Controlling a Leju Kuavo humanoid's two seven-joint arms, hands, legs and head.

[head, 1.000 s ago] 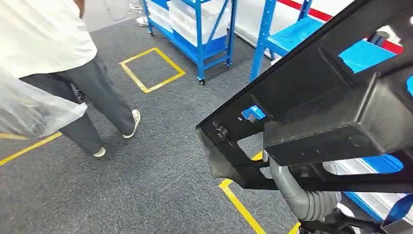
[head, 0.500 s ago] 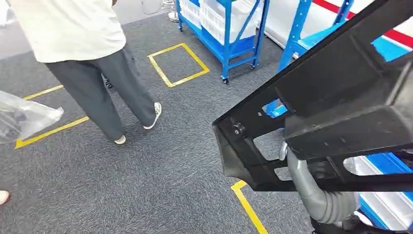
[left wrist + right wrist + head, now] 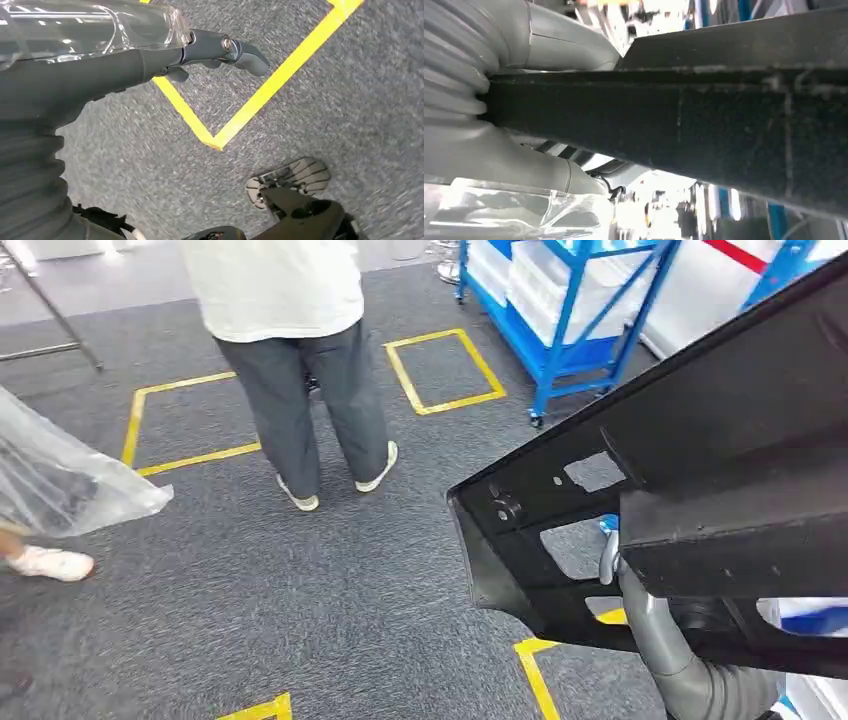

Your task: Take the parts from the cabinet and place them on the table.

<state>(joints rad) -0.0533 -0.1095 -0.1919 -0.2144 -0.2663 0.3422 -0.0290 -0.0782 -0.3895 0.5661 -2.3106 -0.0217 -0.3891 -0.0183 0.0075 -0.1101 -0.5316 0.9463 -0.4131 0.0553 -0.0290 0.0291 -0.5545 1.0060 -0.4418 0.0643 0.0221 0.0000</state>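
Now the nearest thing in the head view is the black frame part (image 3: 720, 480), a large moulded piece with cut-outs that fills the right half of the frame, its blunt end pointing toward lower centre. It is carried against the right arm, whose grey ribbed sleeve (image 3: 690, 670) rises beneath it at the lower right. In the right wrist view the right hand (image 3: 544, 50) lies close against the dark bar of the part (image 3: 704, 125), but how its fingers lie cannot be told. At the left edge of the head view hangs a clear plastic bag (image 3: 60, 480); in the left wrist view the left hand (image 3: 200, 55) is empty, its fingers (image 3: 240, 50) stretched out beside a clear plastic (image 3: 95, 25) cover, above grey carpet with yellow tape (image 3: 250, 110). Compared with a second ago the whole picture has slid rightward: the camera has turned, not the things. The person in a white top and grey trousers (image 3: 300, 390) now stands at upper centre instead of upper left, and the blue shelving trolley (image 3: 560, 310) has shifted to the upper right. I judge that the robot is turning away from the cabinet with only the black frame part in its right hand, and no table is in sight yet, so the placing remains ahead.
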